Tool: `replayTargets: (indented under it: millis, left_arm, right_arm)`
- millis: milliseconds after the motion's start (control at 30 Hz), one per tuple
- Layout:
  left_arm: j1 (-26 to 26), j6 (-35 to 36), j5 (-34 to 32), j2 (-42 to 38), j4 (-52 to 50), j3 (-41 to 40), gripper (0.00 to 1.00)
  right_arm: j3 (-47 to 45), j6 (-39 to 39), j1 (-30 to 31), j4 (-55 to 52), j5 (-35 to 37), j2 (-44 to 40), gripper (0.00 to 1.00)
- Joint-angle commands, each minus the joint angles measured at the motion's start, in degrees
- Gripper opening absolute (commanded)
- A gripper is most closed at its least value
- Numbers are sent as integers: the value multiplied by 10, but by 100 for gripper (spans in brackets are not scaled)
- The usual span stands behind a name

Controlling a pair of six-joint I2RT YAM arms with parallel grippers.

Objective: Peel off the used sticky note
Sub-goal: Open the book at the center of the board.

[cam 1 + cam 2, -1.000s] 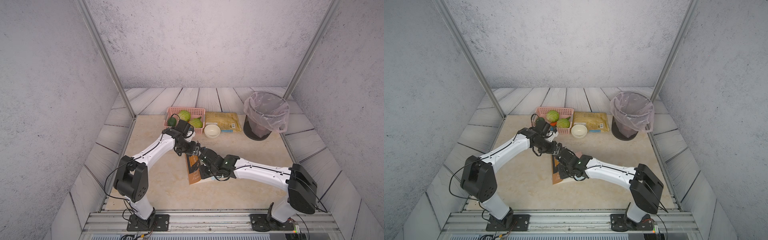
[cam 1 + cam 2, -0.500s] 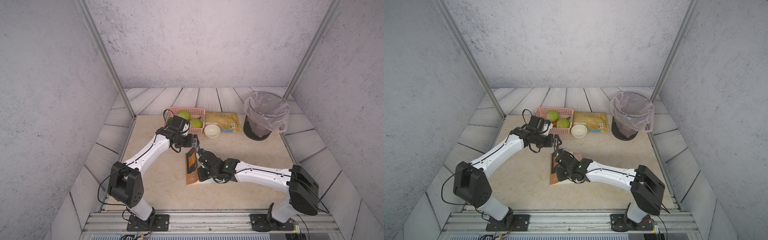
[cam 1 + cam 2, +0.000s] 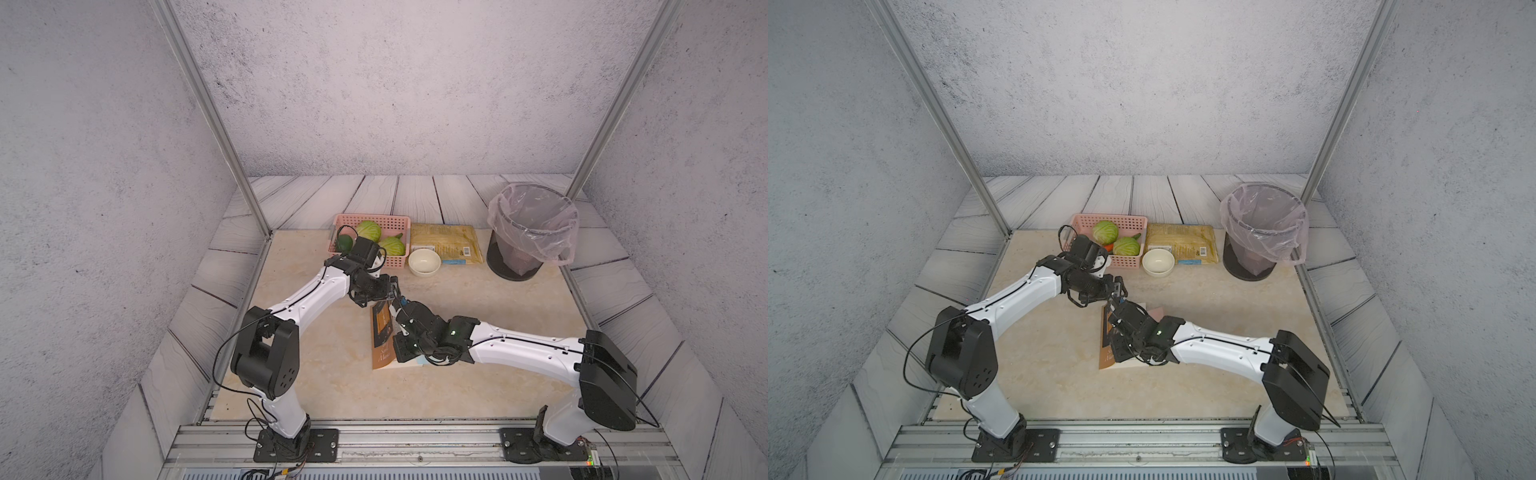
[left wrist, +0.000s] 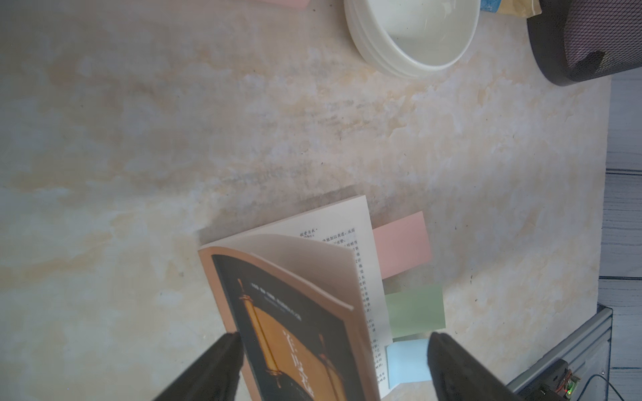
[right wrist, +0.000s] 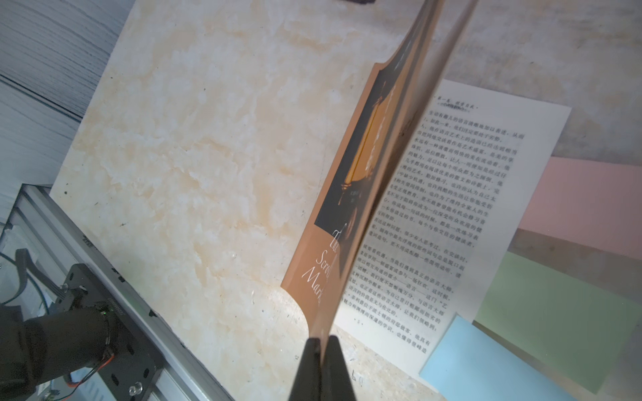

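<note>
Right pincer pinches the glossy paperback cover; left pincer gapes wide near matte rectangular sticky notes.

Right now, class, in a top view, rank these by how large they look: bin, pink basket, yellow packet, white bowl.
1. bin, largest.
2. pink basket and yellow packet: too alike to rank.
3. white bowl, smallest.
</note>
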Motion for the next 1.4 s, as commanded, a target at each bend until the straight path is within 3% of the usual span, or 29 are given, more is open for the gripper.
replayTargets:
  millis: [0,200,333,533,667,800,967,1100,1367]
  left_arm:
    - [-4,0,-3,20,-9,4,87]
    - [-5,0,-3,39,-7,4,79]
    - [-5,0,-5,42,-7,5,68]
    - [-5,9,-5,37,-13,11,34]
    - [-2,28,-18,28,-16,10,0]
    - [10,57,-15,27,-34,18,0]
    - [26,127,25,34,-49,15,0]
    - [30,197,70,40,-58,2,0]
    - [53,315,164,58,-91,-20,0]
  right_arm:
    - [23,-14,4,1,10,-4,0]
    - [34,-16,5,-4,15,3,0]
    - [35,-18,5,-5,17,3,0]
    - [34,-18,6,-5,17,3,0]
    - [36,-14,7,-19,23,0,3]
    - [39,-11,5,-45,28,-22,20]
    - [23,-7,2,-92,27,-84,52]
    - [2,-10,-23,-143,-7,-136,57]
    - [-118,17,-147,-173,-169,-235,57]
